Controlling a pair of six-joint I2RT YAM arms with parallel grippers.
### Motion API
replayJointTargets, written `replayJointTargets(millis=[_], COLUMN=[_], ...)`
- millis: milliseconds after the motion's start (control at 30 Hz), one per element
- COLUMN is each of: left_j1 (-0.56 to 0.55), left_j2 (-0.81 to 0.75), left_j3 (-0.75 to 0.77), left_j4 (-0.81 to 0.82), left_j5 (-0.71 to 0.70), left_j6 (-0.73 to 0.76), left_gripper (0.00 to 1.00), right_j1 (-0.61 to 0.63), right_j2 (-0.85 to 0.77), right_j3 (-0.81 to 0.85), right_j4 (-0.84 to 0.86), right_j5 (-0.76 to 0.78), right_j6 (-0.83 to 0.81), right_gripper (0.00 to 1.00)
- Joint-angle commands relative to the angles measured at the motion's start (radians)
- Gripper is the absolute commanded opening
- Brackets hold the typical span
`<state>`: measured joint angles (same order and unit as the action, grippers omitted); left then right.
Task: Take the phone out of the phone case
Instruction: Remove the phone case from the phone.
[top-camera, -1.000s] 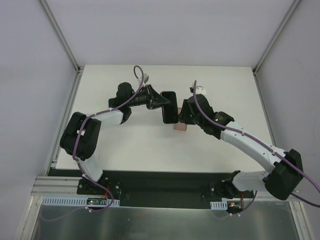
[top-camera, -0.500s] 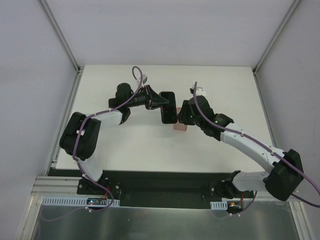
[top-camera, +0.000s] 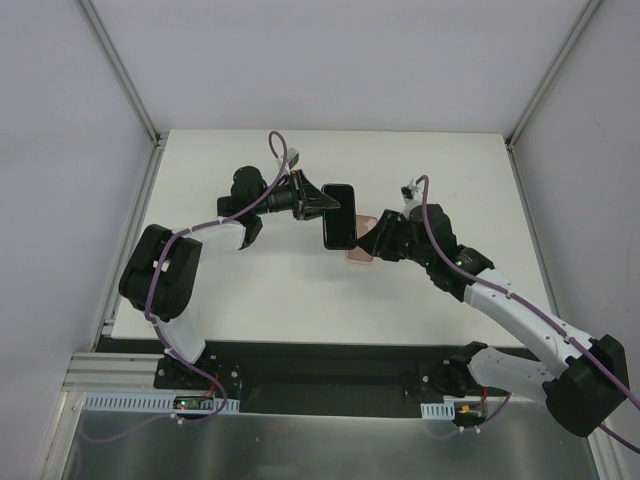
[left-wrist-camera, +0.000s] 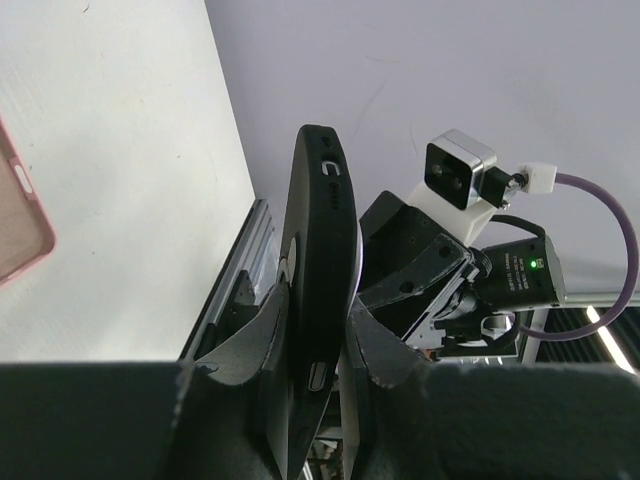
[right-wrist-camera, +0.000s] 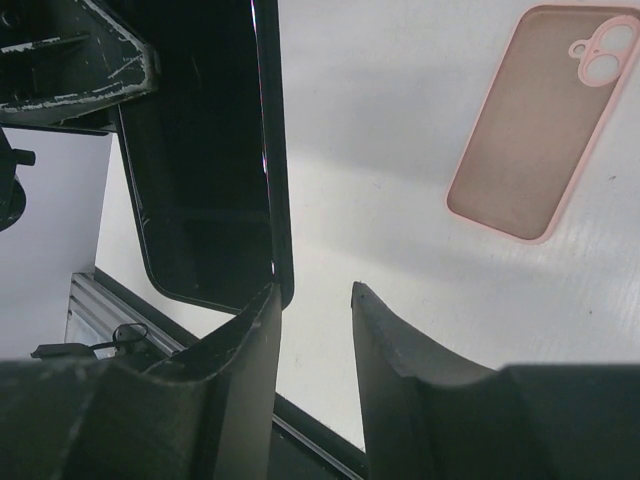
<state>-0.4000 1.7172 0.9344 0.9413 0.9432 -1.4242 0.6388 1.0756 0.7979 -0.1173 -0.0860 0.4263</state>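
Item: the phone (top-camera: 338, 215), black, out of its shell and pinched across its faces by the left gripper (left-wrist-camera: 318, 305), jaws closed tight on its lower part, held flat above the table (top-camera: 250, 290). Item: the phone case (right-wrist-camera: 540, 120), pink, lying empty on the table with its camera cut-out showing, apart from the phone. Item: right gripper (right-wrist-camera: 314, 292), jaws partly apart with nothing between them, one finger just beside the phone's long edge. Hazards, as judged: the grip takes only one end, so a jolt could pivot or drop the phone onto the table, and a sideways move of the right finger could knock it loose. Not determinable: whether that finger touches the phone; most of the case in the left wrist view, cut off at the frame edge; part of the case from above, covered by the right gripper.
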Motion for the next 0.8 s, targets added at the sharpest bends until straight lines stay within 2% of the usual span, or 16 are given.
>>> replayJointTargets(millis=[0, 233, 333, 367, 433, 767], left_j1=[-0.011, -0.011, -0.011, -0.011, -0.011, -0.011], left_j2=[-0.100, -0.108, -0.113, -0.114, -0.116, -0.108], left_j3=[0.083, 0.093, 0.092, 0.090, 0.086, 0.076], left_j4=[0.202, 0.209, 0.217, 0.220, 0.234, 0.327], left_j5=[0.014, 0.013, 0.011, 0.012, 0.009, 0.003], left_j6=[-0.143, -0.159, -0.166, -0.168, -0.179, -0.260], left_gripper=[0.00, 0.00, 0.00, 0.00, 0.00, 0.00], right_j1=[0.007, 0.038, 0.058, 0.068, 0.074, 0.078], right_j2=[0.035, 0.101, 0.155, 0.182, 0.208, 0.293], right_j3=[-0.025, 0.033, 0.072, 0.080, 0.095, 0.043], right_j4=[-0.197, -0.271, -0.295, -0.304, -0.317, -0.265], right_j5=[0.029, 0.147, 0.187, 0.199, 0.221, 0.219], right_j6=[-0.021, -0.046, -0.047, -0.050, -0.052, -0.023], right_gripper=[0.34, 0.26, 0.14, 0.06, 0.01, 0.01])
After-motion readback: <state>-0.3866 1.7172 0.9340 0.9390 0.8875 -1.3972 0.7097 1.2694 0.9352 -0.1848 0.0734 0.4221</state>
